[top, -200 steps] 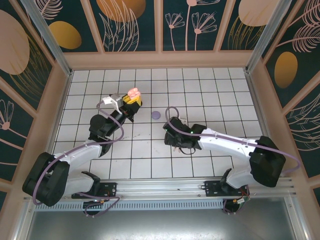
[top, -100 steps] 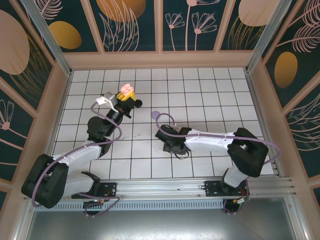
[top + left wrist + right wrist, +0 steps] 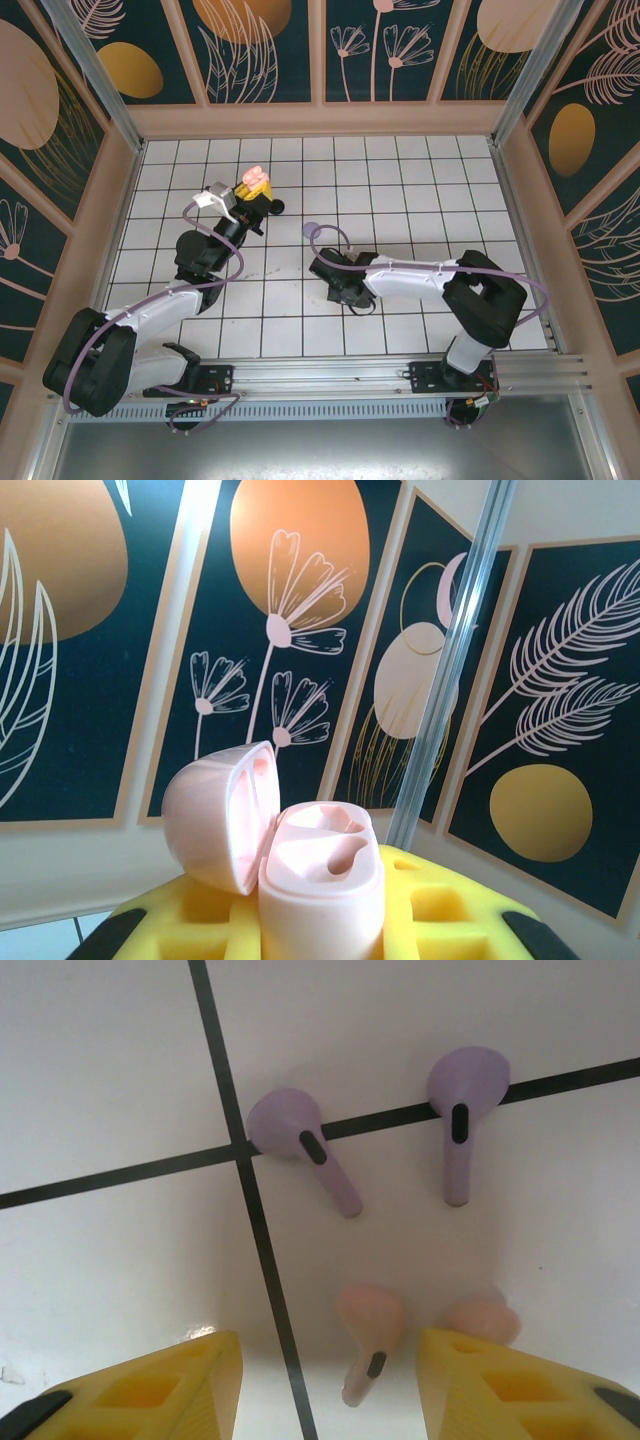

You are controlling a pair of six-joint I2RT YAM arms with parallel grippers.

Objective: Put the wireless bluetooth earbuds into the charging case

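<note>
Earbud (image 3: 370,1332), pale pink plastic with a short stem, lies on the white tiled table (image 3: 110,1080) at lower centre of the right wrist view. Its stem points down-frame and slightly left, between the spread, empty yellow fingers of the right gripper (image 3: 328,1380), closer to the frame-right one, which half hides a second pink earbud (image 3: 488,1318). Two lavender earbuds (image 3: 300,1132) lie up-frame, and well apart, upper left in the top view, the left gripper (image 3: 254,192) clamps the open pale pink charging case (image 3: 322,865).

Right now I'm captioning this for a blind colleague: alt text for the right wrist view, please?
Two pale pink stemmed earbuds lie on the white tiled floor between the yellow fingers of the open right gripper, one partly hidden. Two lavender stemmed earbuds lie beyond them on a black grout line.
</note>
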